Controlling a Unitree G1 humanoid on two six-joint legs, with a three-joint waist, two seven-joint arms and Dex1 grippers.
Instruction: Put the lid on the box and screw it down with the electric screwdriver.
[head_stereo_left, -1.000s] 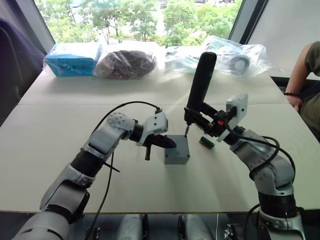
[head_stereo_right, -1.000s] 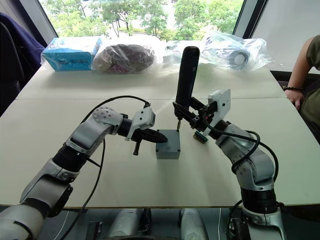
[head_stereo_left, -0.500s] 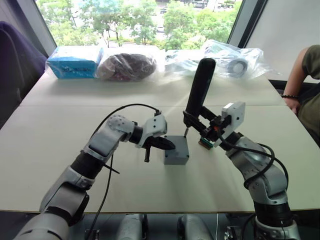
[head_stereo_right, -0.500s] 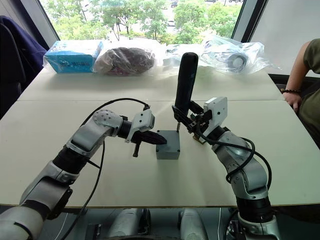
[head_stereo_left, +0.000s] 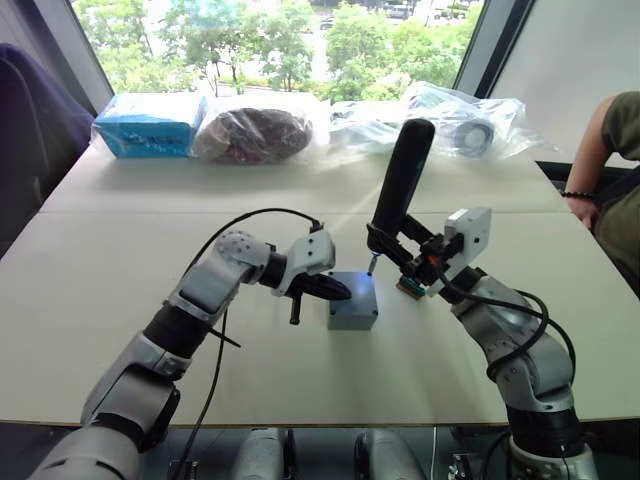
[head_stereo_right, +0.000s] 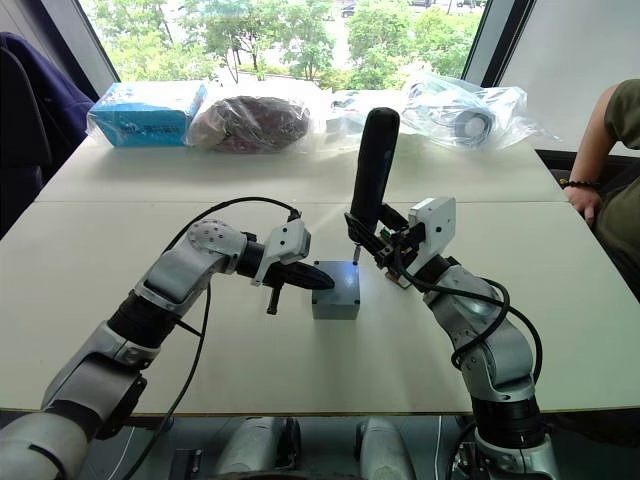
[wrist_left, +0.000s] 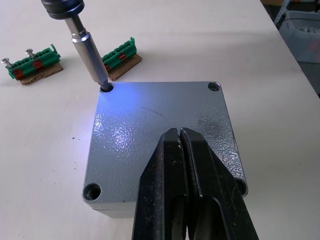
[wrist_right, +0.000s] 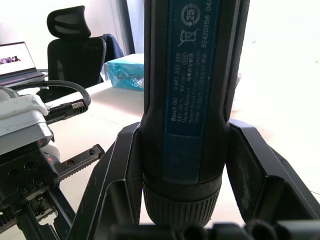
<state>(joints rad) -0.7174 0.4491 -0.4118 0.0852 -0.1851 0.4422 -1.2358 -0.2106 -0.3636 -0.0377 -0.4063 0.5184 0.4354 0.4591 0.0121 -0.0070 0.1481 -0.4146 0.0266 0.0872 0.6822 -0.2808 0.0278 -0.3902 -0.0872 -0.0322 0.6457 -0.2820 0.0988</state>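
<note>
On the pale table (head_stereo_left: 120, 300), near its middle, sits the box (head_stereo_left: 353, 312) with the lid (wrist_left: 160, 135) already seated flat on top of it. Just left of the box, the left gripper (wrist_left: 180, 137) reaches over the lid with its two black fingers pressed together, their tips resting on the lid's top. Just right of the box, the right gripper (head_stereo_left: 390, 243) is clamped around the lower body of the electric screwdriver (head_stereo_left: 399, 180), which stands nearly upright, leaning slightly away. Its metal bit (wrist_left: 90, 62) sits in the screw hole at the lid's far right corner, casting bluish light over the lid. Two small green terminal blocks (wrist_left: 32, 62) lie on the table just right of the box.
</note>
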